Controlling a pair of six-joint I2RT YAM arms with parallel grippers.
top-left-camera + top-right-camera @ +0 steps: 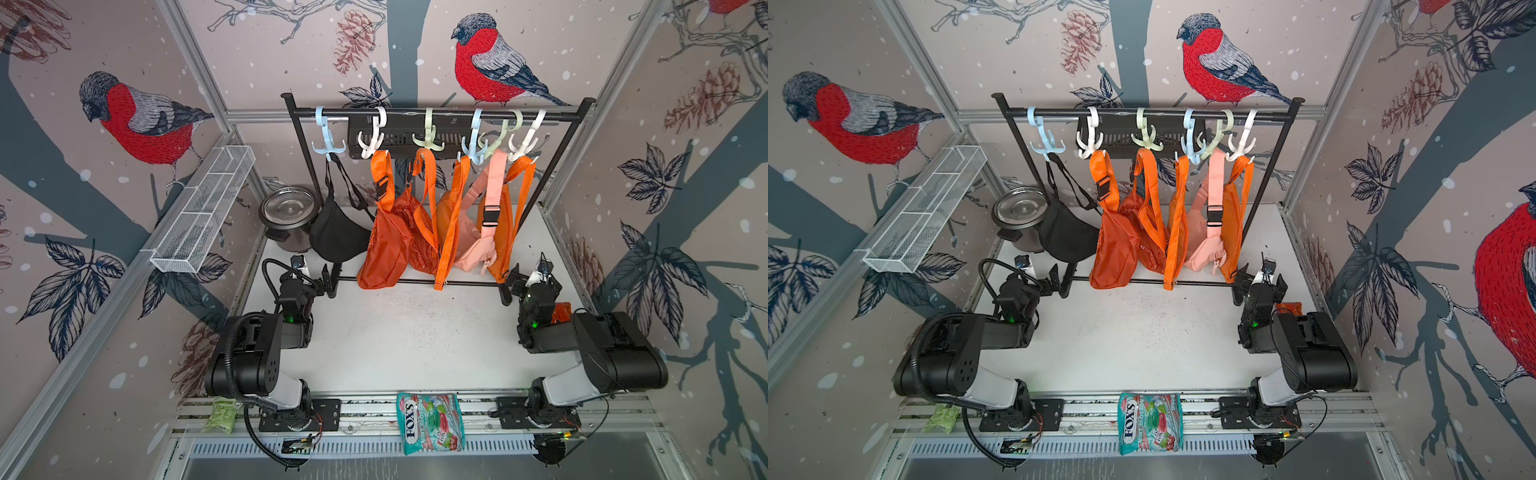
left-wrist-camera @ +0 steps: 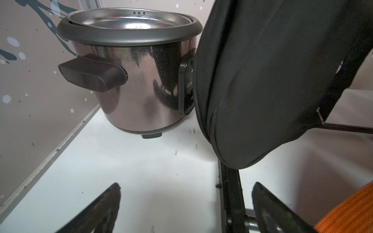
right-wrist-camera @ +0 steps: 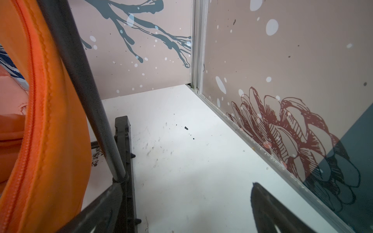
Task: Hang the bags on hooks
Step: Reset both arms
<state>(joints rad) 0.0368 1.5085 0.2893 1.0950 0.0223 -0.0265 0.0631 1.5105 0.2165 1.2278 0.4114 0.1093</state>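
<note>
White table [image 1: 407, 340]: black bag [image 1: 338, 232] hangs at eleven o'clock; left claw [image 2: 186, 184] and right claw [image 3: 186, 184] wide, empty; left straddles rack [image 2: 230, 191], snag risk.

Black bag [image 1: 338, 235], pale-blue hook [image 1: 328, 141]

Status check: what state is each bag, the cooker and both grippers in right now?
Black bag, hanging by its strap from the blue hook.
Orange bags, hanging from hooks on the rail.
Pink bag, hanging among the orange ones.
Rice cooker, upright, steel tray in its top.
Left gripper, open, empty.
Right gripper, open, empty.
</note>
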